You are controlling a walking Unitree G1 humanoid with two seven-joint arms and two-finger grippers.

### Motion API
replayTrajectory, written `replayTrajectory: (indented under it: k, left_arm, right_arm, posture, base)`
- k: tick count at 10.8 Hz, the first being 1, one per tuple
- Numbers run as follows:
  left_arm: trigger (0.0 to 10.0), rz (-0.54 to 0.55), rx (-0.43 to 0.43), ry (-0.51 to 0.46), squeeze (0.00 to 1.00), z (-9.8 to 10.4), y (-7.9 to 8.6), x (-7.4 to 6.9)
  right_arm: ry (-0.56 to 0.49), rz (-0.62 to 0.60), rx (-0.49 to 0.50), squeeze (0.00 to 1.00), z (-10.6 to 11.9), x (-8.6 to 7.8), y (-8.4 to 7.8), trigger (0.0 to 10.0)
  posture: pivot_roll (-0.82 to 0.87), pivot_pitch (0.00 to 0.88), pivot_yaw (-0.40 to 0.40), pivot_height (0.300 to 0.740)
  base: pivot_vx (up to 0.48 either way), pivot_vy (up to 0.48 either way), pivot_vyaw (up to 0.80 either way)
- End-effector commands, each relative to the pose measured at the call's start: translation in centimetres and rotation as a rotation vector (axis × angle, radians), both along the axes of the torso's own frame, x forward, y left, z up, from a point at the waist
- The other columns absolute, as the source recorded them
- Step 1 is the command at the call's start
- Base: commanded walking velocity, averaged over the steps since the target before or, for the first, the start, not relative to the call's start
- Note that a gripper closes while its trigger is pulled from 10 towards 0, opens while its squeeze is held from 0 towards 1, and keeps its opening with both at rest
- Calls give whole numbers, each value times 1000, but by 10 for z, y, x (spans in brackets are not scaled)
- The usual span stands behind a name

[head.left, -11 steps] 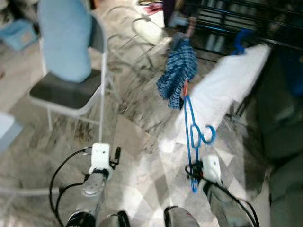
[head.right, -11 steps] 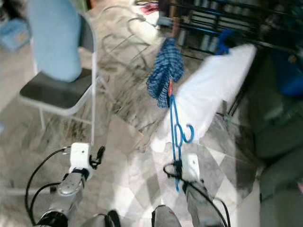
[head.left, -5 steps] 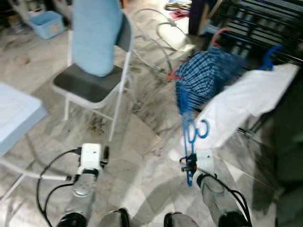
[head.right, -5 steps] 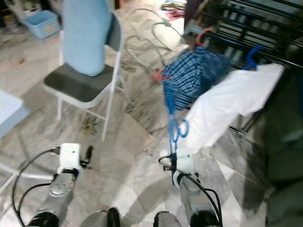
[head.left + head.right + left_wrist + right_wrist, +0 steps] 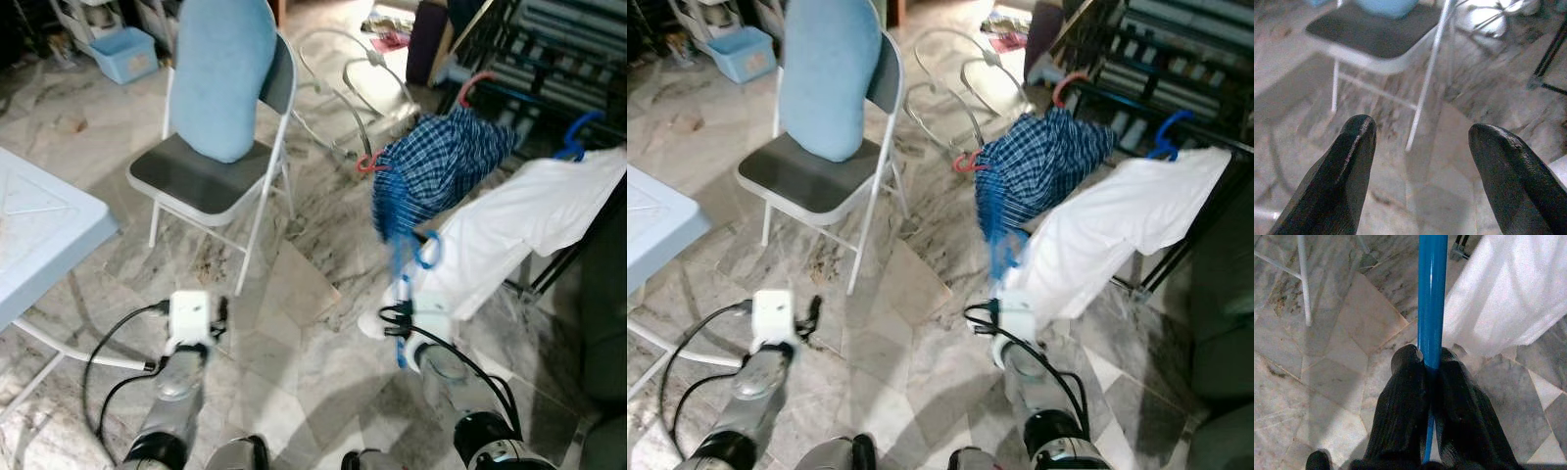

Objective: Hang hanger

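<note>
My right claw (image 5: 1431, 377) is clamped tight on the blue hanger (image 5: 1431, 298), both fingers pinching its thin bar with nothing else between them. The hanger stands up from the claw, its hook (image 5: 427, 251) blurred just in front of the white shirt (image 5: 519, 220). My left claw (image 5: 1422, 147) is wide open and empty, held low over the marble floor (image 5: 294, 343) and pointing toward the folding chair (image 5: 220, 147).

Out from the right claw, the white shirt hangs on its own blue hook (image 5: 578, 132) from the dark drying rack (image 5: 549, 59), and beside it a checked blue shirt (image 5: 436, 171) hangs on a red hanger (image 5: 472, 83). A pale blue worktop (image 5: 39, 230) sits off to my left, well apart from the job.

I judge I'm mid-carry, with the hanging not yet done. To do it well, I'd keep the grip firm so the bar doesn't swivel, raise the hook above a free rail, turn its open side toward the rail, and come down slowly. The hanging shirts crowd the approach, so I'd pick a bare stretch to avoid snagging cloth
</note>
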State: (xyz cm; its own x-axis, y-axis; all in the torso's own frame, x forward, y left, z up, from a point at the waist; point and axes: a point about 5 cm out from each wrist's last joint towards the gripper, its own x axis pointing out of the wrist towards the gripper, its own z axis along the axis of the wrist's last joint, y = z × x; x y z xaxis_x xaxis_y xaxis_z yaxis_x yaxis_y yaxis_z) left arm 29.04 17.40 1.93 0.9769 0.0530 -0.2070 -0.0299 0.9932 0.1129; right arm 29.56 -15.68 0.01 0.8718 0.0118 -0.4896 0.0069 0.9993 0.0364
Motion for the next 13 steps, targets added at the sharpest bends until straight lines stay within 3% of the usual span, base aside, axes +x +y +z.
replayTrajectory:
  k: [1,3,7,9,13]
  left_arm:
    - [10000,-32,27,-16,0,1,-4,0]
    - [10000,-22,24,0,0,-1,-1,0]
    - [10000,-1,-10,-13,0,1,2,-1]
    - [10000,-57,-21,22,0,-8,-10,-7]
    - [10000,-162,-117,12,0,-5,-24,-9]
  right_arm:
    - [5,-18,2,0,-3,-3,-1,10000]
    - [-12,-24,-20,0,-5,-6,0,10000]
    - [38,-115,-18,0,-19,-23,-19,10000]
    - [60,-148,-22,0,-25,-34,-28,10000]
    - [72,-148,-26,0,-28,-39,-30,10000]
  posture:
    - [55,76,-51,740]
    - [38,55,-47,740]
    - [-15,85,-37,740]
    - [-24,93,-28,740]
    - [0,150,-47,740]
  base:
    - [0,0,0]
    - [0,0,0]
    - [0,0,0]
    - [0,0,0]
    - [0,0,-769]
